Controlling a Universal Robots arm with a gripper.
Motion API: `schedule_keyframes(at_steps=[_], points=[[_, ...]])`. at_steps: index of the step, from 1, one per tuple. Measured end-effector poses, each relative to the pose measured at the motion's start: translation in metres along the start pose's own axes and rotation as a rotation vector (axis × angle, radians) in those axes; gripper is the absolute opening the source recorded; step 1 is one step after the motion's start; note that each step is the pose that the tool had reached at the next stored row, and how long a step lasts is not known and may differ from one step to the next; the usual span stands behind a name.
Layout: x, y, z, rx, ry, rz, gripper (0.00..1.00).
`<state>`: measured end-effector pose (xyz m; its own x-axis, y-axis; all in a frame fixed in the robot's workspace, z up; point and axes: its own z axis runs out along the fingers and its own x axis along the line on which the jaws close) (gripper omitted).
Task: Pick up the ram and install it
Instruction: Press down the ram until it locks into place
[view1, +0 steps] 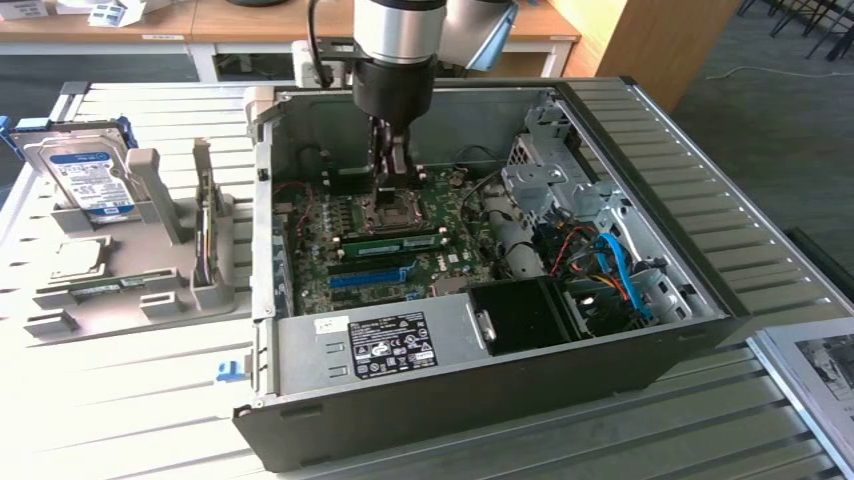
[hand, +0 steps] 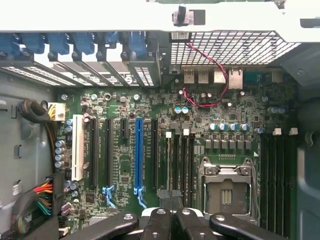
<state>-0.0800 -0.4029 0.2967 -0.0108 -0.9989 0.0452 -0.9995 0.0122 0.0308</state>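
1. My hand (view1: 396, 178) is down inside the open PC case (view1: 694, 300), hanging right over the motherboard (view1: 387, 250) near the empty CPU socket (view1: 395, 212).
2. Fingers are pressed together. In the wrist view the fingertips (hand: 169, 197) meet in the middle with no gap, sitting above the memory slots (hand: 180, 165) just next to the socket (hand: 226, 184).
3. Can't tell from either view if anything is pinched between them, so I won't claim I'm carrying something.
4. There's a ram (view1: 395, 241) stick already lying seated in a slot on the board: long green strip, just below the socket in the exterior view, so it's close under and a touch in front of my hand, not touching it.
5. Blue PCIe slot (view1: 366, 277) sits a bit further toward the power supply (view1: 387, 343).
6. Off on the exterior view's left, outside the case, the grey parts holder (view1: 160, 280) stands on the counter (view1: 120, 400) with the hard drive (view1: 87, 175) upright in it and a processor chip (view1: 80, 260) lying flat. That's all well apart from my hand.
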Motion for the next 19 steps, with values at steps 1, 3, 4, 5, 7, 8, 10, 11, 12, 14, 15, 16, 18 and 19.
schedule_keyframes(at_steps=[1, 3, 4, 5, 7, 8, 10, 11, 12, 14, 15, 16, 18, 19], points=[[0.0, 0.0, -0.0009, 0.0, 0.0001, 0.0, 0.1], [0.0, 0.0001, -0.0028, 0.0, 0.0, 0.0, 0.1], [0.0, 0.0001, -0.0038, 0.0, 0.0, 0.0, 0.1], [0.0, 0.0002, -0.0048, 0.0, 0.0, 0.0, 0.1], [0.0, 0.0002, -0.0071, 0.0, 0.0, 0.0, 0.1], [0.0, 0.0002, -0.008, 0.0, -0.0001, 0.0, 0.1], [0.0, 0.0003, -0.0099, 0.0, 0.0001, 0.0, 0.1], [0.001, 0.0003, -0.0107, 0.0, 0.0001, 0.0, 0.1], [0.001, 0.0004, -0.0116, 0.0, 0.0, 0.0, 0.1], [0.001, 0.0004, -0.0135, 0.0, 0.0, 0.0, 0.1], [0.001, 0.0005, -0.0144, 0.0, 0.0, 0.0, 0.1], [0.001, 0.0005, -0.0155, 0.0, 0.0001, 0.0, 0.1], [0.001, 0.0005, -0.0175, 0.0, 0.0, 0.0, 0.1], [0.001, 0.0006, -0.0184, 0.0, 0.0, 0.0, 0.1]])
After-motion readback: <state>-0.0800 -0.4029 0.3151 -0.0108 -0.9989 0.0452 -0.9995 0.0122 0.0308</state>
